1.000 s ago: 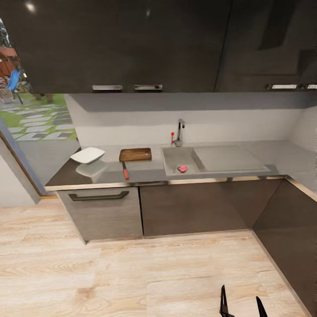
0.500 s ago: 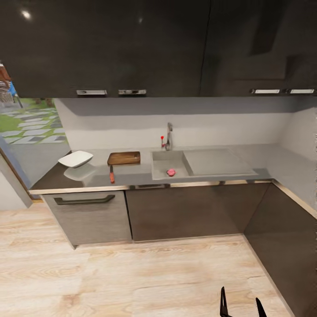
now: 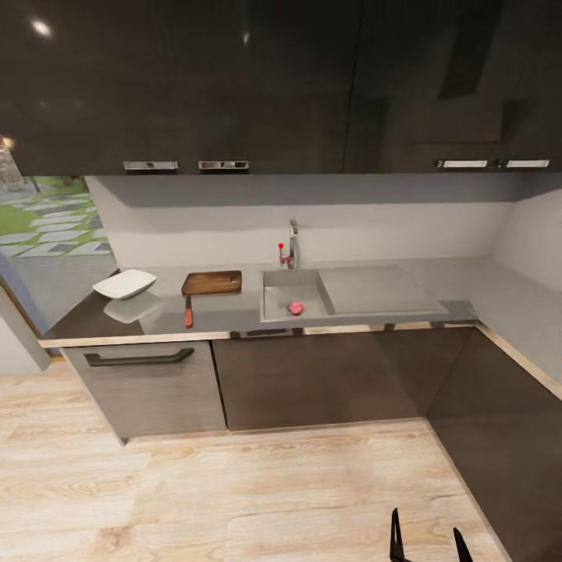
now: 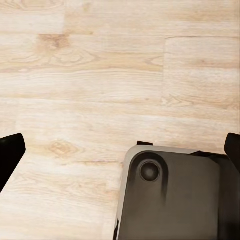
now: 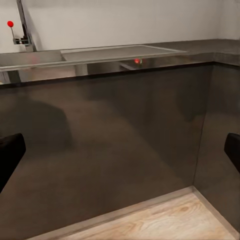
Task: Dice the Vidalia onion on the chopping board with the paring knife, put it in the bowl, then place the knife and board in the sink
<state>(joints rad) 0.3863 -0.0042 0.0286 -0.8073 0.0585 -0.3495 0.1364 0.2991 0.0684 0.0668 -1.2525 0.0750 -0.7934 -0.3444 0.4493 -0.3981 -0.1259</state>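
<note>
On the countertop (image 3: 234, 316), the bowl (image 3: 124, 283) sits at the left end, then the board (image 3: 211, 282) with the knife (image 3: 188, 311) near the front edge, then the sink (image 3: 281, 295) holding the onion (image 3: 295, 308) by its front wall. Both the left gripper (image 4: 120, 150) and right gripper (image 3: 428, 542) have jaws apart, empty. The robot stands well off; reaching from here would likely fall short, and a rushed approach could bump the cabinets.
</note>
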